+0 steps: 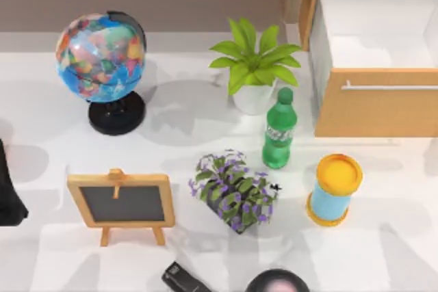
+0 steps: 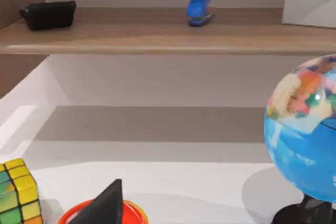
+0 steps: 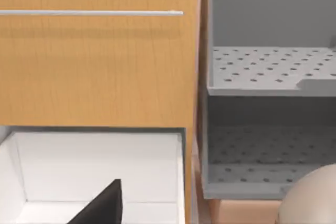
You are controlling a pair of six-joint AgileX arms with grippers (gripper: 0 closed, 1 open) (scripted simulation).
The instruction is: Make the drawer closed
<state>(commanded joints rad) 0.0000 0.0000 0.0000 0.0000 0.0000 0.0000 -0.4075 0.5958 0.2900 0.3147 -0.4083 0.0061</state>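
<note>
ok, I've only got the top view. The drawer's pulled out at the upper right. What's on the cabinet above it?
Observer: In the right wrist view, a second tan drawer front with its own silver bar handle sits directly above the open drawer.
Operator: Anything beside the cabinet?
Observer: Yes, grey perforated shelves, two levels, right next to the cabinet's edge.
Operator: And over by the globe?
Observer: The left wrist view shows a wooden shelf behind the globe, with a blue stapler and a black pouch on it.
</note>
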